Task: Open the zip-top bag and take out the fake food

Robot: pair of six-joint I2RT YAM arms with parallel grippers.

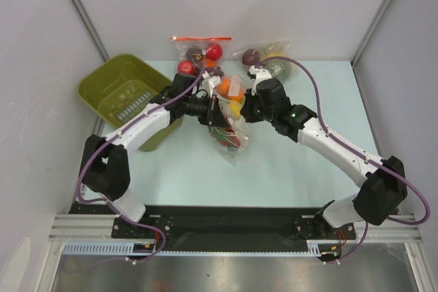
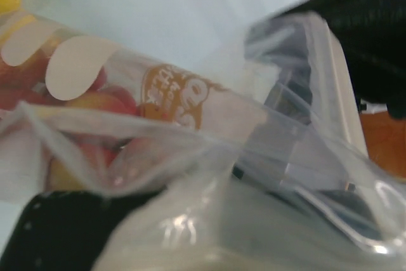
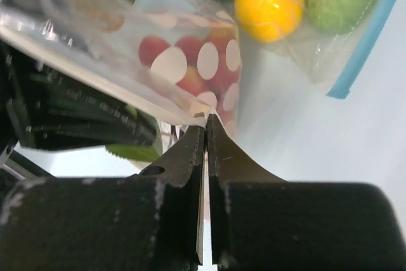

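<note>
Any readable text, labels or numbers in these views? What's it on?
On the zip-top bag, a brown logo with white letters: too blurred to read.
No other text shows in any view.

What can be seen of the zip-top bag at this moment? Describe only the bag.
The zip-top bag is clear, crinkly plastic printed with whitish oblong marks and an orange-brown logo. Small red pieces show through it. It is held between the two grippers, its body sagging toward the near side. The right gripper is shut on the end of its top strip. The left gripper meets the other side, its grip unclear. Whether the mouth is open cannot be told.
</note>
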